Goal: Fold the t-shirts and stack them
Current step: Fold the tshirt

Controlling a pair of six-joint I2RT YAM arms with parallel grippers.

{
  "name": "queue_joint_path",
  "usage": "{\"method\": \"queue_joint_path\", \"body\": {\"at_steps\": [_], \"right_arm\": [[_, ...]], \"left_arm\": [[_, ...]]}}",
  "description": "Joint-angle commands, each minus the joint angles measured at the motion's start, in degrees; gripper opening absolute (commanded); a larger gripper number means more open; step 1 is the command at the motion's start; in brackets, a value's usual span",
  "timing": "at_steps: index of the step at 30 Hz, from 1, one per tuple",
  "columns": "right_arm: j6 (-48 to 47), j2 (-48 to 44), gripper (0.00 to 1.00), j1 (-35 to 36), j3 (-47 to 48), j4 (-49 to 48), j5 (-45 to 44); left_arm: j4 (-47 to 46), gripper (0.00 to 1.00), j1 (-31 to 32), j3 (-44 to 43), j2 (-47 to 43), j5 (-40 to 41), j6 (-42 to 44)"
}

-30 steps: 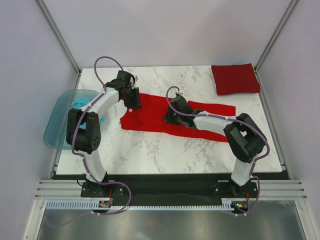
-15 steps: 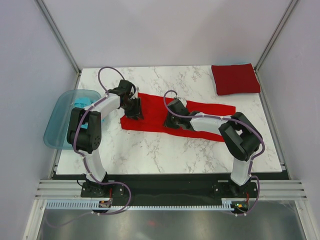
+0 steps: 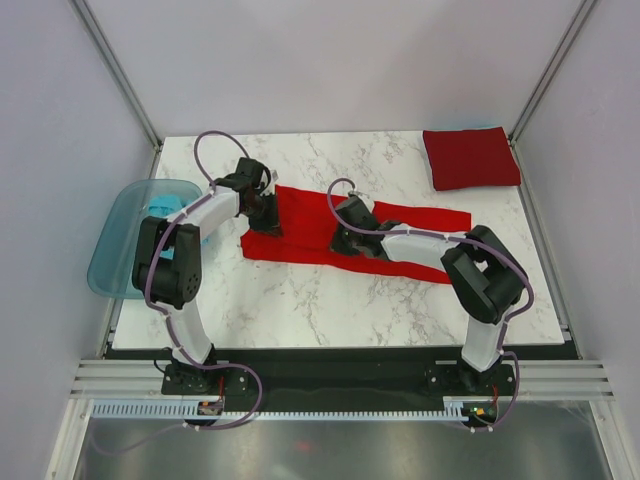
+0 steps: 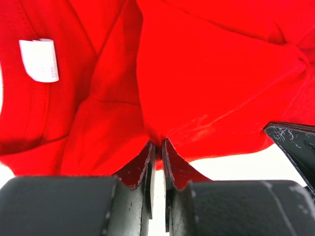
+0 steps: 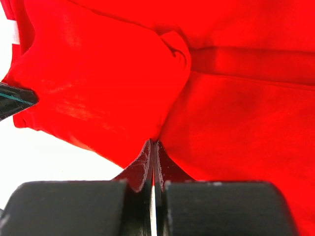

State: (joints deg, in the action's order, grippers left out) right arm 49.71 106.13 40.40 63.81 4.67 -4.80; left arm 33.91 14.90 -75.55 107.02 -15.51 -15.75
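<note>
Left end effector [image 3: 263, 212] is pressed nearly together on a fold of the bright red t-shirt [image 3: 305, 222]. In the left wrist view its fingertips [image 4: 147, 158] pinch the cloth at a raised crease, with only a thin slit between them. The right end effector [image 3: 346, 236] is squeezed fully together on the same shirt, its tips meeting on a gathered ridge of red cloth [image 5: 153, 143].

The shirt lies half-folded on the marble worktop [image 3: 300, 310], in the middle and somewhat toward the far edge. Its long axis runs left to right, roughly along the far edge, with the right end angled slightly toward the near edge. A white label [image 4: 39, 60] shows inside the neck close to the left pinch, so the collar end seems to point toward the worktop's left edge.

The two pinches sit apart along the shirt's length, the left one near its left end and the right one around its middle.

A crimson t-shirt [image 3: 470, 157], folded flat and square, rests in the far right corner. A teal t-shirt [image 3: 165, 207] lies in the translucent blue tub [image 3: 120, 250] just off the left edge.
</note>
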Motion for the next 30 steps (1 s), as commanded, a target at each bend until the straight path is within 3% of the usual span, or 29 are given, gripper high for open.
{"method": "queue_joint_path", "body": {"at_steps": [1,5,10,14,16,17,18,20,24,30], "right_arm": [[-0.2,-4.1,0.00,0.3,1.8,0.4,-1.4],[-0.7,-4.7,0.00,0.3,2.4,1.2,-2.0],[-0.9,-4.2,0.18,0.2,2.7,1.3,-1.7],[-1.3,-3.6,0.14,0.3,2.9,1.4,-1.5],[-1.5,-3.5,0.23,0.2,3.1,1.5,-1.1],[-1.5,-3.5,0.23,0.2,3.2,1.5,-1.2],[-1.5,-3.4,0.12,0.3,3.1,1.4,-1.3],[-1.6,-3.1,0.08,0.3,3.4,1.4,-1.4],[-0.2,-2.7,0.26,0.2,3.9,2.3,-1.4],[1.0,-0.3,0.27,0.2,4.8,2.8,-1.5]], "left_arm": [[-0.6,0.16,0.2,-0.7,-4.8,1.5,0.8],[0.1,0.17,0.2,-0.7,-5.5,1.7,1.1],[0.3,0.20,0.3,-0.8,-5.2,0.7,0.9],[0.4,0.20,0.2,-0.7,-5.1,0.4,0.9],[0.4,0.21,0.2,-0.8,-5.0,0.4,0.8],[0.4,0.20,0.2,-0.8,-5.0,0.4,0.8],[0.4,0.20,0.2,-0.8,-5.0,0.5,0.8],[0.4,0.20,0.2,-0.9,-4.6,0.4,0.8],[0.4,0.20,0.2,-0.9,-4.6,0.4,0.8],[0.4,0.21,0.2,-0.9,-4.5,0.3,0.8]]}}
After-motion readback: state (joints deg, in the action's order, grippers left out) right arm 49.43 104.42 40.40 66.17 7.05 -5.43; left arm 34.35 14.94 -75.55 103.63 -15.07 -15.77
